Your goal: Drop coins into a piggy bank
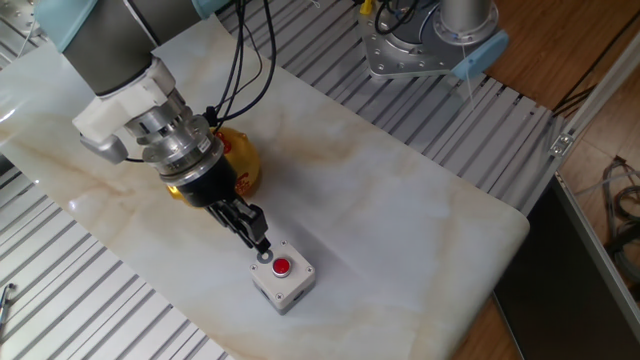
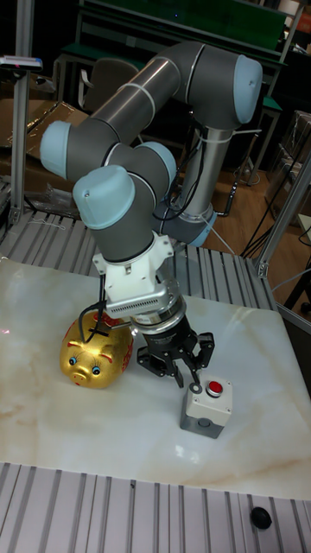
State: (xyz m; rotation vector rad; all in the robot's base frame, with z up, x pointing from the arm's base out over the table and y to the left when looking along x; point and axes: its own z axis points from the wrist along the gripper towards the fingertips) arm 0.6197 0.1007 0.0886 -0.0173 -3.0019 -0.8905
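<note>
The claw (image 2: 192, 381) is reaching down at the coin (image 1: 264, 257), which is lying on the top corner of the white button box (image 1: 283, 276) just beside the red button (image 1: 282, 266). The fingers appear to be holding steady at the disc, though whether they are clamped cannot be told. Good practice here — pinching the thin edge squarely and lifting straight, clear of the button — before carrying toward the piggy bank (image 2: 97, 355), standing on the bench (image 1: 400, 210) behind the wrist.
</note>
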